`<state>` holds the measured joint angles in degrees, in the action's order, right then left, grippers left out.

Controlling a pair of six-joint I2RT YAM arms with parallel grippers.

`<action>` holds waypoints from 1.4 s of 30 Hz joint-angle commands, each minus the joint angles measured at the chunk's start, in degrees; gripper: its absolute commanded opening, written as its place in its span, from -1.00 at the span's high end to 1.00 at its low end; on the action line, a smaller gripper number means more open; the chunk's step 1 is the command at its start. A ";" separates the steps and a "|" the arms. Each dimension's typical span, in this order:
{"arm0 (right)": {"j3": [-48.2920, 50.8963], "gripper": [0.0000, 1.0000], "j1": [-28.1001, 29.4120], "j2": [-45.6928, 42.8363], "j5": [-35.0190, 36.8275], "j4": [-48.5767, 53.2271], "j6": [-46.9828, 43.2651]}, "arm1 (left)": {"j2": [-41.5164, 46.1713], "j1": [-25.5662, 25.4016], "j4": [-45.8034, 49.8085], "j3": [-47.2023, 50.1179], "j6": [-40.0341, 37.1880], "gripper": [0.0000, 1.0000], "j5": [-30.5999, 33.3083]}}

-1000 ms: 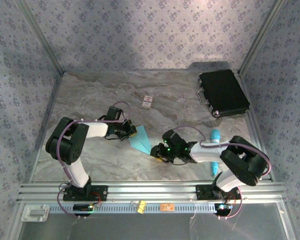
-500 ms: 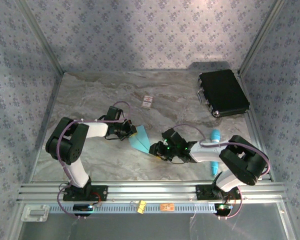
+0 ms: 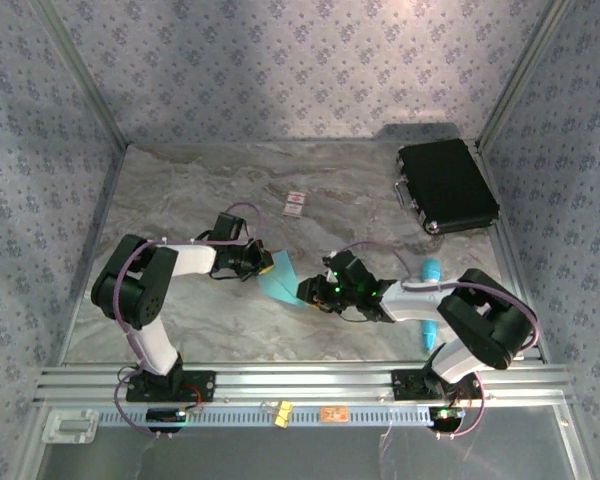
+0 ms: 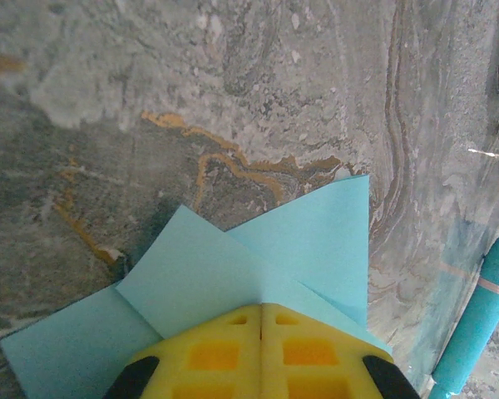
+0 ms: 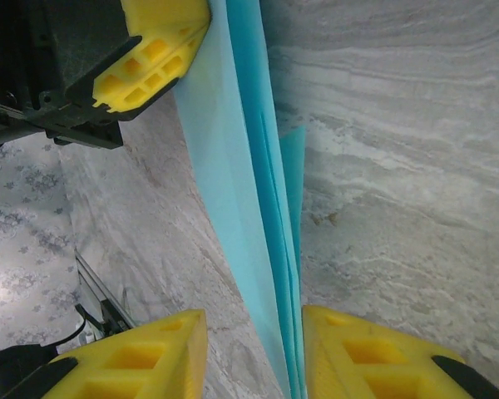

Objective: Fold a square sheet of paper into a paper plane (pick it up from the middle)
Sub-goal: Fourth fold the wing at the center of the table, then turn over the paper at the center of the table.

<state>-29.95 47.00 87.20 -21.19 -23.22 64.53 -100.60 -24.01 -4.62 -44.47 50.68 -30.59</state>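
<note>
The light-blue sheet of paper (image 3: 280, 281) is folded into a narrow creased shape, held up on edge just above the marble table (image 3: 200, 190). My left gripper (image 3: 259, 264) is shut on its far-left end; in the left wrist view folded flaps (image 4: 233, 266) fan out from the closed yellow fingertips (image 4: 233, 332). My right gripper (image 3: 311, 293) stands open at the paper's other end. In the right wrist view the paper (image 5: 233, 166) runs up between the two yellow fingers (image 5: 374, 353), lying close against the right one, toward the left gripper's finger (image 5: 154, 50).
A black case (image 3: 447, 186) lies at the back right. A small white card (image 3: 296, 203) sits mid-table behind the paper. A slim cyan stick (image 3: 430, 273) lies beside the right arm, its tip also at the left wrist view's right edge (image 4: 482, 320). Patterned walls enclose the table.
My right gripper has moved slightly away from me, coming up around the paper's right end. The left gripper and the paper have stayed put.
</note>
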 commanded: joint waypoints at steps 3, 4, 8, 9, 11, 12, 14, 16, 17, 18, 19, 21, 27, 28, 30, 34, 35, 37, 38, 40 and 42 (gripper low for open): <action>-2.40 0.29 -0.25 2.47 -2.61 -1.79 -1.87 | -1.46 -0.25 5.46 0.43 0.17 0.94 0.88; -2.48 0.29 -0.25 2.67 -2.50 -2.00 -1.82 | -1.36 -0.22 5.50 0.50 0.13 0.94 0.97; -2.55 0.38 -0.55 2.75 -1.69 -0.70 -2.26 | -1.01 -0.24 5.67 0.57 0.15 0.94 1.06; -2.52 0.42 -0.59 2.77 -1.48 -0.41 -2.46 | -1.01 -0.25 5.72 0.54 0.07 0.93 1.05; -2.03 0.50 -0.69 2.74 -1.56 -1.50 -2.61 | -1.01 -0.31 5.74 0.51 -0.01 0.93 0.61; -2.03 0.58 -0.77 2.86 -1.51 -1.50 -2.79 | -0.88 -0.34 5.55 0.35 -0.11 0.92 0.08; -1.96 0.72 -0.94 2.94 -1.70 -1.42 -3.37 | 0.04 -0.33 5.05 0.26 -0.37 0.85 -0.61; -1.47 0.80 -0.99 2.52 -1.54 -1.82 -3.48 | 1.81 -0.38 5.11 -0.14 -0.80 0.77 -1.25; -1.11 0.81 -0.95 1.95 -0.73 -1.70 -3.38 | 2.85 -0.38 5.80 -0.43 -0.92 0.74 -1.11; -0.42 0.83 -0.96 1.21 0.45 -1.66 -3.44 | 4.33 -0.48 6.97 -0.96 -1.28 0.67 -0.62; 0.28 0.84 -0.95 0.20 1.53 -1.29 -3.66 | 6.04 -0.59 8.10 -1.34 -1.58 0.58 0.03; 1.08 0.85 -1.21 -1.86 3.02 0.12 -4.93 | 9.24 -1.02 10.93 -2.13 -2.35 0.40 1.93; -0.19 0.87 -2.74 -7.67 5.17 8.40 -11.59 | 13.24 -2.16 18.06 -6.99 -5.12 0.15 5.59; -0.19 0.87 -2.84 -8.47 5.57 8.73 -12.62 | 12.94 -2.18 19.52 -8.49 -5.86 0.14 6.23; -0.57 0.87 -2.96 -10.04 6.96 10.87 -14.65 | 12.43 -2.13 22.01 -10.79 -7.56 0.13 7.21; -1.74 0.87 -3.73 -13.93 9.61 17.57 -16.77 | 10.40 -2.26 29.47 -16.35 -10.55 0.11 10.27; -1.78 0.86 -4.29 -15.13 9.95 18.41 -16.31 | 9.63 -2.20 32.03 -17.81 -10.34 0.11 10.13; -2.74 0.86 -5.08 -17.81 11.07 21.18 -15.90 | 8.75 -2.43 35.83 -20.15 -9.40 0.13 9.75; -3.54 0.86 -5.24 -18.99 11.70 23.34 -16.24 | 8.84 -2.69 37.24 -20.78 -8.74 0.13 9.75; -4.87 0.86 -5.52 -21.10 12.49 27.41 -17.65 | 9.72 -2.66 37.78 -20.77 -7.71 0.12 9.37; -4.96 0.86 -5.52 -23.39 13.26 30.40 -19.75 | 10.78 -2.83 35.88 -19.55 -7.78 0.11 9.75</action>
<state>-32.95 41.58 66.61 -10.61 -0.73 48.40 -91.15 -26.41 27.38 -63.92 42.70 -21.56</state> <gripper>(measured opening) 0.071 0.440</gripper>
